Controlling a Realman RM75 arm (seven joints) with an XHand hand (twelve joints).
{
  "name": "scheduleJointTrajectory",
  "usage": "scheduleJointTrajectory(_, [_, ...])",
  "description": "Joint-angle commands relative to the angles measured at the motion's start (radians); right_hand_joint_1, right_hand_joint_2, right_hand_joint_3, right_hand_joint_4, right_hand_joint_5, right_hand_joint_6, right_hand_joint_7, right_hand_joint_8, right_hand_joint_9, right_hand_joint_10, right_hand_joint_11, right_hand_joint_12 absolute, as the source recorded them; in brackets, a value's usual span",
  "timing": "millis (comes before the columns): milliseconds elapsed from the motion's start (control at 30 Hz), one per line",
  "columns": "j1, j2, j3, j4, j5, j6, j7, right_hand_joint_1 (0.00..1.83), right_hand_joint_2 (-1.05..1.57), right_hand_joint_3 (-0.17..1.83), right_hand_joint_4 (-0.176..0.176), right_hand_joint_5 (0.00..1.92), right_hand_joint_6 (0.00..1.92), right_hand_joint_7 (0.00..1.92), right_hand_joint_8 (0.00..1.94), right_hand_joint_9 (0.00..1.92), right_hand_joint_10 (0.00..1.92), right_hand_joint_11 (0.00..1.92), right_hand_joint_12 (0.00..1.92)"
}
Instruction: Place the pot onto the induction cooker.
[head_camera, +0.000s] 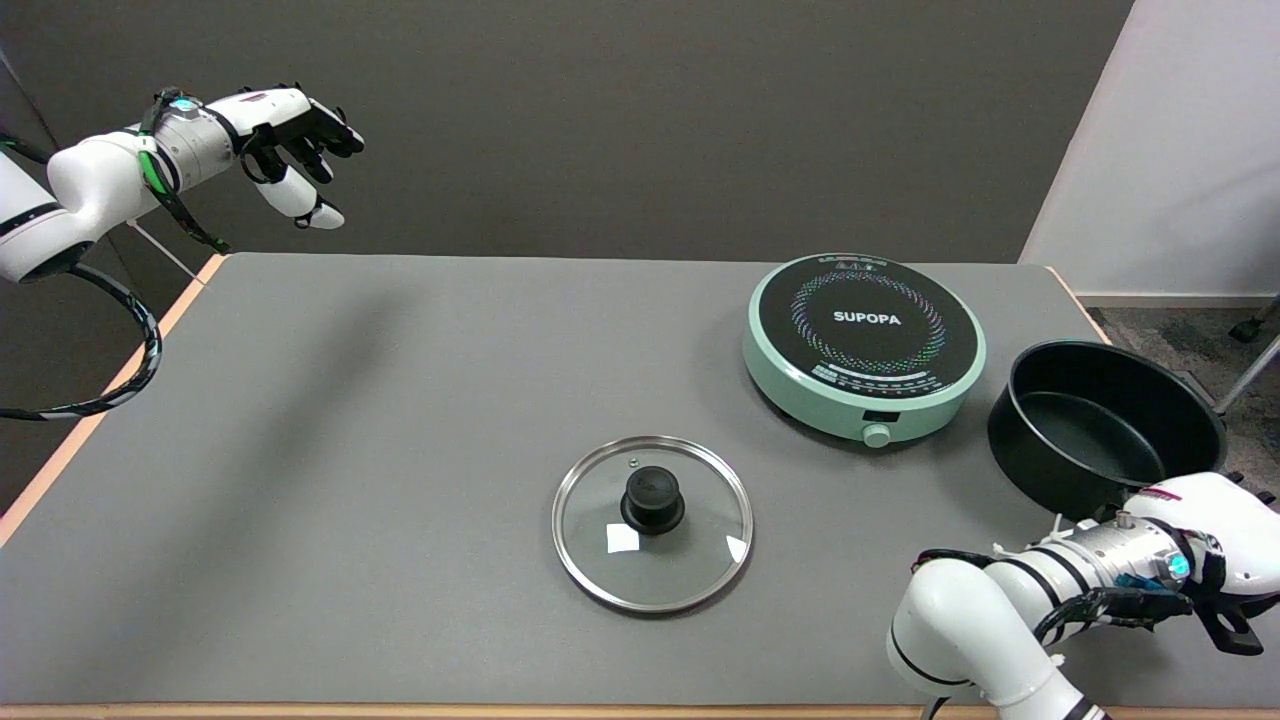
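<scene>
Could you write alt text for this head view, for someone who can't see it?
A robot's right hand is at the handle of an empty black pot standing on a grey table, just right of a mint-green induction cooker. A glass lid lies flat nearby; the cooker's top is bare.

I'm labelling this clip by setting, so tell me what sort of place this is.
Most likely a robot lab test bench set up as a mock kitchen, not a real one: a bare grey table against plain walls, with only a SUPOPA induction cooker, a black pot and a glass lid on it.
</scene>
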Motion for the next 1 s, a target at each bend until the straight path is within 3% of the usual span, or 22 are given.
scheduleJointTrajectory(33, [0.003, 0.002, 0.006, -0.002, 0.006, 0.0, -0.007, 1.16, -0.41, 1.26, 0.024, 1.01, 1.01, 1.01, 1.01, 1.01, 1.01, 1.01, 1.01])
scheduleJointTrajectory(333, [0.005, 0.002, 0.013, -0.002, 0.017, 0.0, -0.01, 1.14, -0.38, 1.09, 0.026, 1.0, 1.0, 1.0, 1.0, 1.0, 1.0, 1.0, 1.0])
scheduleJointTrajectory(533, [0.005, 0.002, 0.012, -0.006, 0.066, 0.0, -0.01, 1.11, -0.35, 1.08, 0.035, 0.96, 0.96, 0.96, 0.96, 0.96, 0.96, 0.96, 0.96])
scheduleJointTrajectory(833, [0.005, 0.002, 0.011, -0.015, 0.101, 0.0, 0.001, 1.11, -0.37, 1.12, 0.176, 0.92, 0.92, 0.92, 0.92, 0.92, 0.92, 0.92, 0.92])
scheduleJointTrajectory(900, [0.005, 0.002, 0.017, -0.012, 0.113, 0.001, 0.017, 1.12, -0.39, 1.13, 0.176, 0.93, 0.93, 0.93, 0.93, 0.93, 0.93, 0.93, 0.93])
scheduleJointTrajectory(933, [0.005, 0.002, 0.018, -0.012, 0.117, 0.001, 0.023, 1.14, -0.4, 1.12, 0.04, 0.95, 0.95, 0.95, 0.95, 0.95, 0.95, 0.95, 0.95])
scheduleJointTrajectory(1000, [0.005, 0.004, 0.025, -0.013, 0.13, 0.0, 0.037, 1.18, -0.37, 1.23, 0.012, 1.06, 1.06, 1.06, 1.06, 1.06, 1.06, 1.06, 1.06])
